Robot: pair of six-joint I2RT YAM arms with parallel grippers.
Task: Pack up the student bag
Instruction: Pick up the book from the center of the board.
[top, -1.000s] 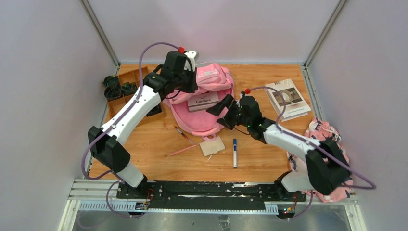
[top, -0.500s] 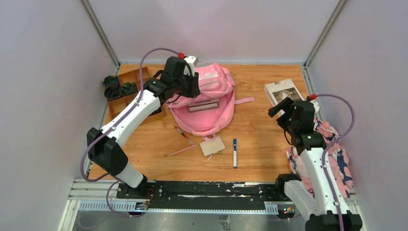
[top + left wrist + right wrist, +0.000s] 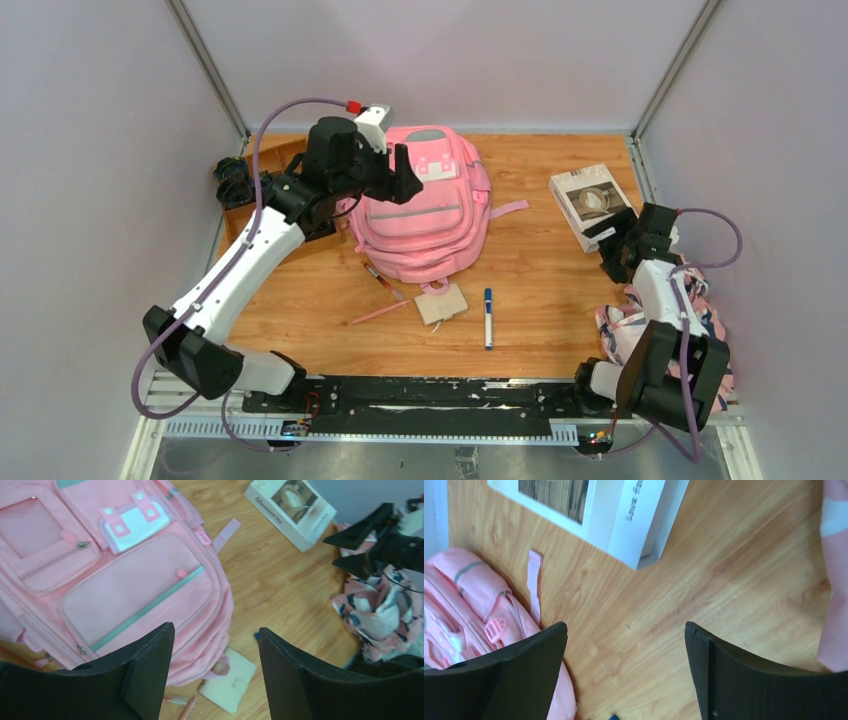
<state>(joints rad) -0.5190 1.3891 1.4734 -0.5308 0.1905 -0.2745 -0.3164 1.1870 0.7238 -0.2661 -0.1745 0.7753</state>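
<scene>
The student bag (image 3: 425, 215) lies flat at the back of the table, front side up, with its flap down. My left gripper (image 3: 408, 180) hovers over the bag's upper left edge, open and holding nothing. In the left wrist view the bag (image 3: 125, 580) fills the left side, and the gripper (image 3: 215, 635) stands apart above its lower corner. My right gripper (image 3: 603, 243) hangs open and empty over bare wood at the far right, just below a white book (image 3: 592, 200). The right wrist view shows that gripper (image 3: 624, 630), the book (image 3: 589, 510) and the bag's edge (image 3: 454, 595).
A small white notebook (image 3: 441, 302), a blue marker (image 3: 488, 317), a pink pencil (image 3: 380, 313) and a red pen (image 3: 377, 275) lie in front of the bag. A floral cloth (image 3: 690, 300) is bunched at the right edge. A wooden tray (image 3: 250, 185) stands at the back left.
My left gripper opened and let go of the bag's flap, which dropped flat over the book inside. My right arm swung away from the bag to the right side.
</scene>
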